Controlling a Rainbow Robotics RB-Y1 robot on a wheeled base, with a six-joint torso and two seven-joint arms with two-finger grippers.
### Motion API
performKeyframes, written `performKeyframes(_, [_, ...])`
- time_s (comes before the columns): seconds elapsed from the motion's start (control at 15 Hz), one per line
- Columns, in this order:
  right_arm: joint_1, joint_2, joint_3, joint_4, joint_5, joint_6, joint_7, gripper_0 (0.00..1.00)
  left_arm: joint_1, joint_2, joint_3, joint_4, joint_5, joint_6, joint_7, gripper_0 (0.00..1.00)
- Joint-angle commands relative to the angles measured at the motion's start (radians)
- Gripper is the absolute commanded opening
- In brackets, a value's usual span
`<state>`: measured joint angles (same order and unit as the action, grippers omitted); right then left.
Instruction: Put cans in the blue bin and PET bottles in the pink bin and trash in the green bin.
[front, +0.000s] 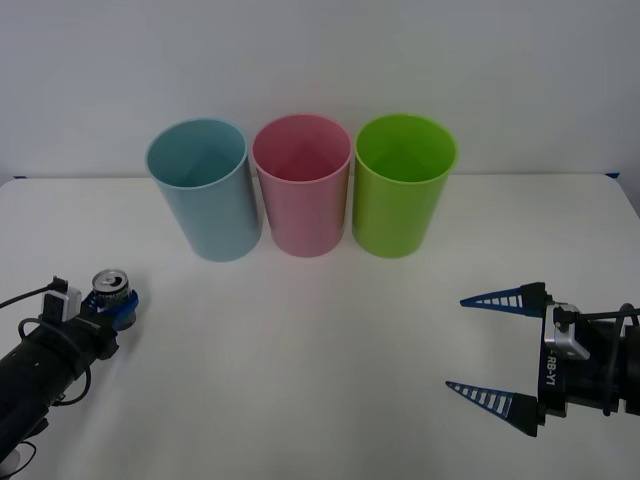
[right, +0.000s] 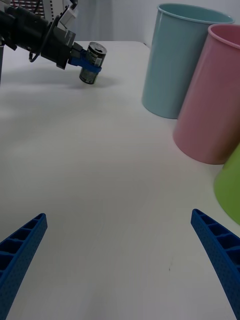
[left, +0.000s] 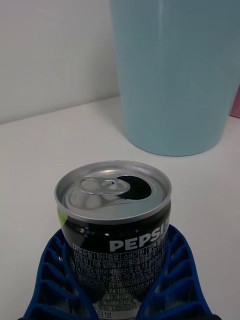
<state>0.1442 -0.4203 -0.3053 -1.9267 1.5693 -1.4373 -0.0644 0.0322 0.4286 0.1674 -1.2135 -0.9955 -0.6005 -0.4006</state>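
My left gripper (front: 120, 305) is shut on a small dark can (front: 110, 285) with a silver top, at the table's left side, in front of the blue bin (front: 205, 200). In the left wrist view the can (left: 115, 215) stands upright between the blue fingers (left: 55, 280), with the blue bin (left: 175, 75) behind it. The pink bin (front: 302, 195) and the green bin (front: 400, 200) stand to the right of the blue one. My right gripper (front: 455, 342) is open over bare table at the right. PET bottles and trash are out of view.
The three bins stand side by side, almost touching, near the back edge of the white table (front: 300, 380). A white wall rises behind them. The right wrist view shows the blue bin (right: 182, 65), the pink bin (right: 215, 100) and the held can (right: 92, 62) farther off.
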Motion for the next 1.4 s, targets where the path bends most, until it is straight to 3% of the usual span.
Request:
performKeyframes(0.07, [0.000,0.000,0.000,0.000,0.000,0.000,0.000,1.00,0.002,0.001,0.000,0.000,0.006,-0.005,-0.004,0.00])
performKeyframes(0.33, [0.000,0.000,0.000,0.000,0.000,0.000,0.000,1.00,0.005,0.001,0.011,0.000,0.021,-0.058,-0.009,0.00])
performKeyframes(1.07, [0.000,0.000,0.000,0.000,0.000,0.000,0.000,1.00,0.035,0.001,0.132,0.000,0.115,-0.512,0.008,0.00])
performKeyframes(1.4, [0.000,0.000,0.000,0.000,0.000,0.000,0.000,1.00,0.055,0.001,0.173,-0.081,0.155,-0.558,0.034,0.00])
